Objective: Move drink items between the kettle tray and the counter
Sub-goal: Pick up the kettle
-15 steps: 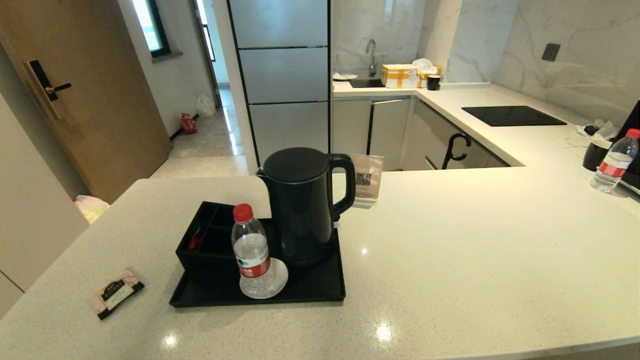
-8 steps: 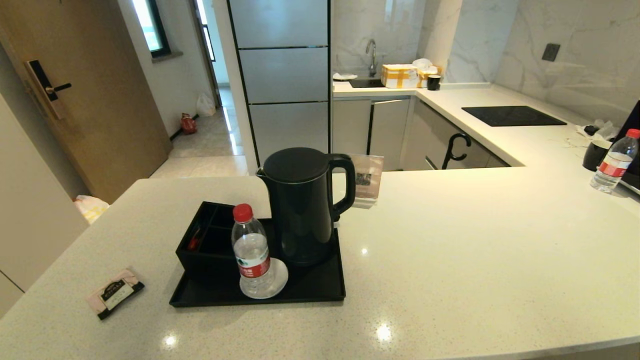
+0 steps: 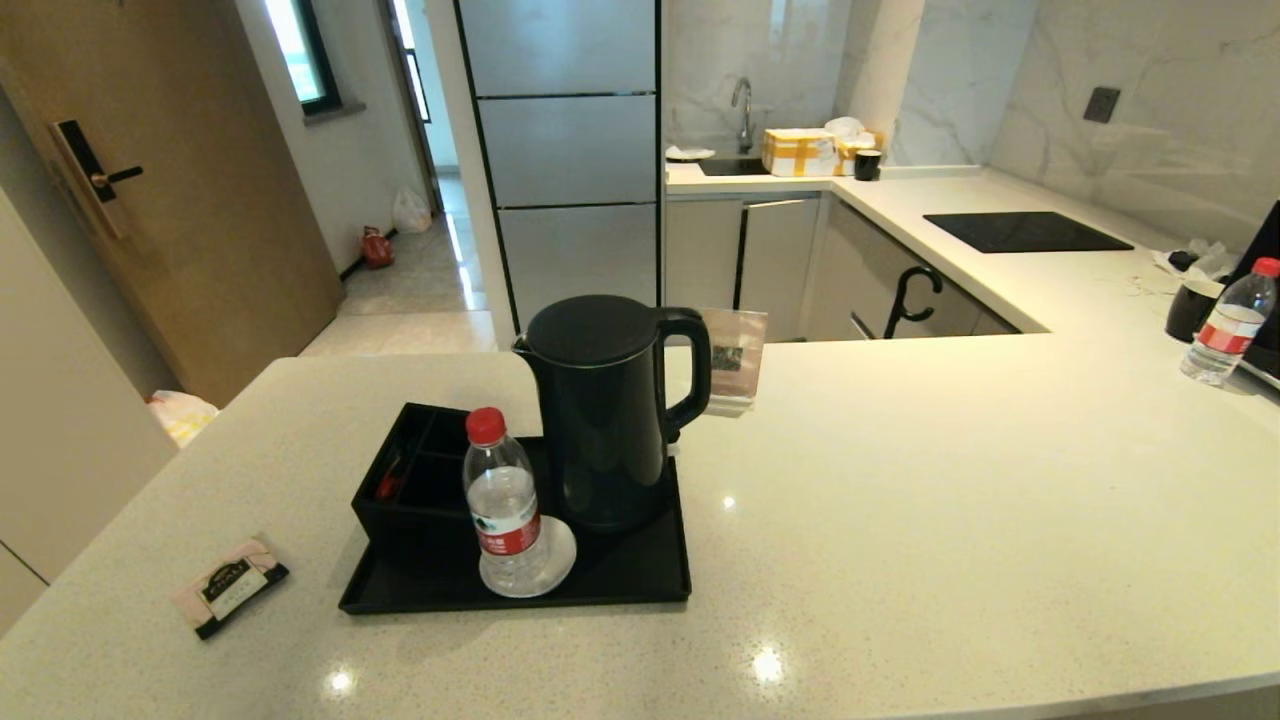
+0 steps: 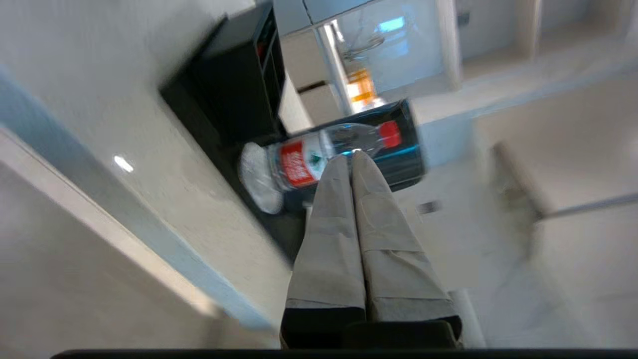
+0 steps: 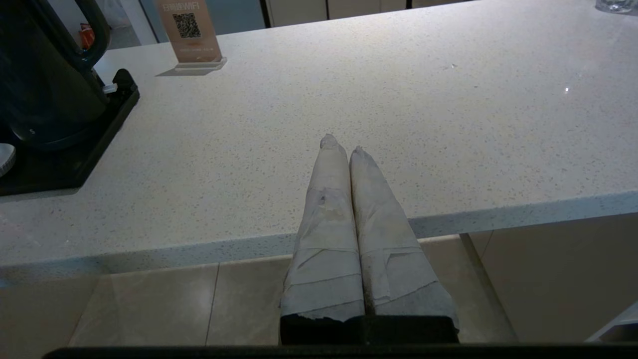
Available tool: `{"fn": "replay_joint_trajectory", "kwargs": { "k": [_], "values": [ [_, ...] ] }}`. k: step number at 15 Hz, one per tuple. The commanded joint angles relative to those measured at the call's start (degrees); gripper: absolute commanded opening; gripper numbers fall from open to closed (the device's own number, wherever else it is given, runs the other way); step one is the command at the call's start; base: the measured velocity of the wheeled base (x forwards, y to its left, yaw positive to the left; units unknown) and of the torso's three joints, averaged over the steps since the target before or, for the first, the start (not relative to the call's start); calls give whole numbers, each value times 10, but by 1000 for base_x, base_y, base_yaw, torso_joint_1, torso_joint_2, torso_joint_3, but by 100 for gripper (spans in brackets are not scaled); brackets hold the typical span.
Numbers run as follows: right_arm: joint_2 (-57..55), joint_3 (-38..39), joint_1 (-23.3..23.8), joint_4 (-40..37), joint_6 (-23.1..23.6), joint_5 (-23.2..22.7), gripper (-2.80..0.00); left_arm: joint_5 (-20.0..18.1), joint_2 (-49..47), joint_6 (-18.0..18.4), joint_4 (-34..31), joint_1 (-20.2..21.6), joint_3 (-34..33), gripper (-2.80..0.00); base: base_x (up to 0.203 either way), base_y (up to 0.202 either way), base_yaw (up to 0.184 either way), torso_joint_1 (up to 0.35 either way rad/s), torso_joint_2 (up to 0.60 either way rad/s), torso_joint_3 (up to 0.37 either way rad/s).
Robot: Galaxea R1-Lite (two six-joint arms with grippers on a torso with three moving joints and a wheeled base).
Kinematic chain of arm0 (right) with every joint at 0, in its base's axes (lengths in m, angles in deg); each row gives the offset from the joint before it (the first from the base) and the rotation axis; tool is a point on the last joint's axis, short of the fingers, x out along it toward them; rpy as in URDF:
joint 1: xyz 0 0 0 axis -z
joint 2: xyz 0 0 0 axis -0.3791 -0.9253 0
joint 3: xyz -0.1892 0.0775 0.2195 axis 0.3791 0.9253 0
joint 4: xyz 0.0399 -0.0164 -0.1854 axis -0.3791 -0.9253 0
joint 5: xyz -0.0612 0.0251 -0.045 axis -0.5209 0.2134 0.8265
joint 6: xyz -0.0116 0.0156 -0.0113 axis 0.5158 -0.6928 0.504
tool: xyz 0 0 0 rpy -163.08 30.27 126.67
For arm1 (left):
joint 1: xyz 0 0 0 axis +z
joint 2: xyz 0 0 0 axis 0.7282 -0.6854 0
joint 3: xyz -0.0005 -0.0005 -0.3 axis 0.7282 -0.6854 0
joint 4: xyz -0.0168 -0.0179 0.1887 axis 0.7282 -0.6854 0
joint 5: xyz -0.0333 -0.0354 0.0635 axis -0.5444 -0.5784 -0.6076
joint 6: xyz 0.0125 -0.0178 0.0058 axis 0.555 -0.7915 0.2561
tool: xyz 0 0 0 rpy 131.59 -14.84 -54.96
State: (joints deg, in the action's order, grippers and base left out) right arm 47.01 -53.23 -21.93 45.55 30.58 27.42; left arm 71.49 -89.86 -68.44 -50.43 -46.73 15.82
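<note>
The tall black kettle [image 3: 610, 410] stands upright on the black kettle tray [image 3: 630, 580], beside the tray's divided box [image 3: 410, 480]. The pale-pink tea sachet [image 3: 230, 585] lies flat on the beige counter [image 3: 950, 500], left of the tray. Neither arm shows in the head view. My left gripper [image 4: 351, 157] is shut and empty off the counter's near edge, facing the tray [image 4: 199, 114] and kettle [image 4: 406, 149]. My right gripper [image 5: 343, 144] is shut and empty over the counter's near edge [image 5: 498, 217], right of the kettle [image 5: 45, 75].
A clear red-capped water bottle [image 3: 503, 500] stands on a white coaster at the tray's front. A small QR-code sign [image 3: 735, 365] stands behind the kettle. A second bottle [image 3: 1228, 322] and a black cup [image 3: 1190, 308] sit far right. The black hob [image 3: 1025, 232] lies on the back worktop.
</note>
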Motion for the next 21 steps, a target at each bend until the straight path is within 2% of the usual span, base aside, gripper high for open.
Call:
{"fn": "replay_joint_trajectory", "kwargs": {
  "k": [1,2,3,5,6,8,10,12,14,15,21],
  "values": [
    [0,0,0,0,0,0,-280,0,0,114,5,0,1,-280,0,0,0,0,0,0],
    [0,0,0,0,0,0,-280,-2,0,158,2,0,1,-280,0,0,0,0,0,0],
    [0,0,0,0,0,0,-280,-3,0,250,-1,0,0,-280,0,0,0,0,0,0],
    [-1,0,0,0,0,0,-280,-7,0,502,-2,0,0,-280,0,0,0,0,0,0],
    [0,0,0,0,0,0,-280,-7,0,582,-1,0,0,-280,0,0,0,0,0,0],
    [0,0,0,0,0,0,-280,-1,-1,649,0,0,1,-280,0,0,0,0,0,0],
    [0,0,0,0,0,0,-280,-3,0,741,1,0,0,-280,0,0,0,0,0,0],
    [-1,0,0,0,0,0,-280,-7,0,744,-2,0,1,-280,0,0,0,0,0,0],
    [0,0,0,0,0,0,-280,-19,0,687,-62,0,13,-280,0,0,0,0,0,0],
    [0,0,0,0,0,0,-280,-20,0,677,-64,0,16,-280,0,0,0,0,0,0],
    [-1,0,0,0,0,0,-280,-20,0,674,-63,0,15,-280,0,0,0,0,0,0]
  ]
}}
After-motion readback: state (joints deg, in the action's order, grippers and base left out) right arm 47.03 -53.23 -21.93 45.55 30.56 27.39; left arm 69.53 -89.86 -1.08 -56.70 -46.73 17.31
